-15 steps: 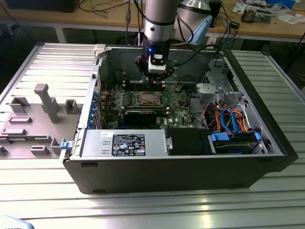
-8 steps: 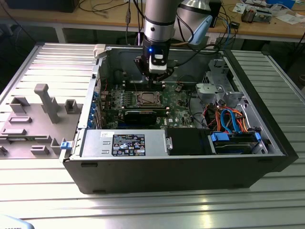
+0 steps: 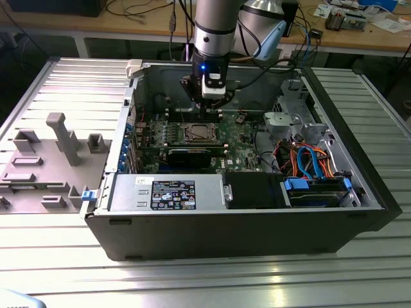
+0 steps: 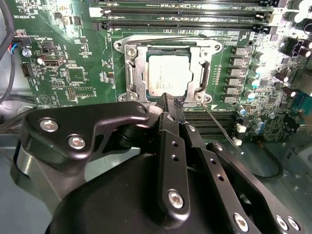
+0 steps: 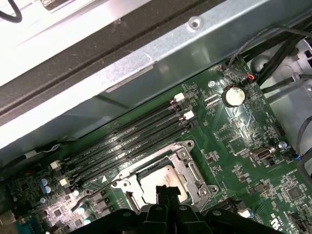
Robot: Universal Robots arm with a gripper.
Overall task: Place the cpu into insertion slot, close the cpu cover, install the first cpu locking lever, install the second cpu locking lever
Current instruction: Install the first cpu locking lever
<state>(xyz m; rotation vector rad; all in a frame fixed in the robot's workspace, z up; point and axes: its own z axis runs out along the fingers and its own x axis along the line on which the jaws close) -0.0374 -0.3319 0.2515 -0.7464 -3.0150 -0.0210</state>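
- A ribbed metal surface (image 3: 64, 256) carries an open computer case (image 3: 225, 237) lying on its side. A cluttered workbench stands behind it.
- The gripper (image 4: 168, 102) reaches down into the case over the green motherboard (image 4: 73, 73). Its black fingers are pressed together at the tip, and I can make out nothing between them.
- In the second wrist view that tip sits right at one edge of the insertion slot (image 4: 122, 47), close to the corner where a thin wire locking lever (image 4: 220, 124) starts.
- The lever's long axis slants away from that corner, out over the board toward a small white connector. It appears to stand free of the socket rather than tucked down, though this is a judgement.
- The cpu (image 4: 169, 74) lies flat inside the insertion slot, just beyond the fingertips and square to the rim.
- The cpu cover (image 4: 132, 73) appears to lie down over it, its frame bordering the chip on the sides.
- A second wire lever (image 4: 165, 38) runs along the socket's far edge, parallel to the long black memory slots (image 4: 185, 14) beyond it.
- Room is tight on one flank, where a row of grey components (image 4: 242, 68) stands just beside the socket. The opposite flank is low, open board.
- In the exterior view the socket lies just nearer the camera than the gripper. The labelled power-supply box (image 3: 167, 192) is well apart, by the case's near wall.
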